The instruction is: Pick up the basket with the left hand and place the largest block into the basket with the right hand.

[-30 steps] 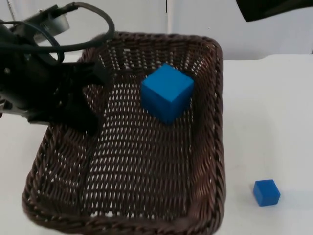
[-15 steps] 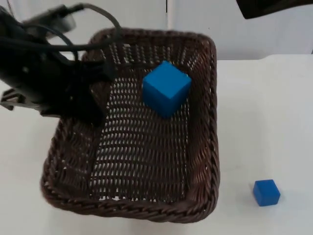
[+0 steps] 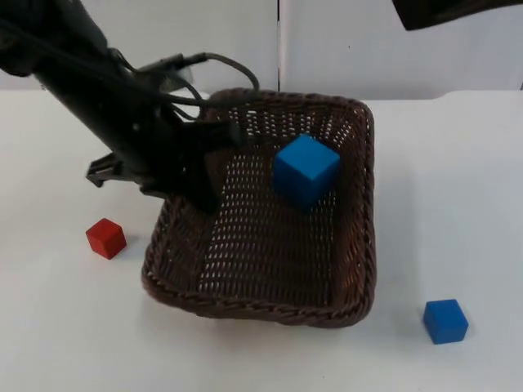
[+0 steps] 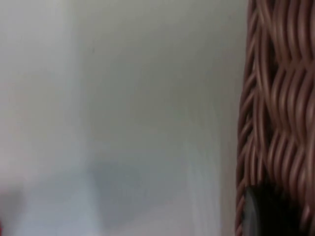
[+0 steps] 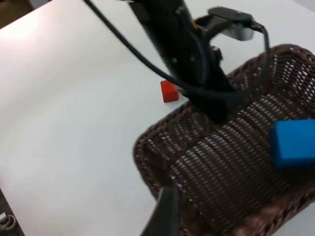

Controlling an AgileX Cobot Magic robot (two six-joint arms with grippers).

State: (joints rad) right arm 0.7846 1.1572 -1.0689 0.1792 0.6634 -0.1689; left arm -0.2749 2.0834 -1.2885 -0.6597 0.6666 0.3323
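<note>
The large blue block (image 3: 306, 169) lies inside the wicker basket (image 3: 359, 245), near its far wall; the left gripper (image 3: 203, 192) clamps the left rim; a tilt could slide the block; the right gripper (image 5: 165, 214), fingers unclear, waits high.

The left gripper (image 3: 204, 175) sits at the left wall of the basket (image 3: 359, 245), its fingers nearly closed on the rim. In the left wrist view the basket's wicker wall (image 4: 278, 98) is cut off by the frame. The large blue block (image 5: 294, 143) is cut by the edge of the right wrist view.
</note>
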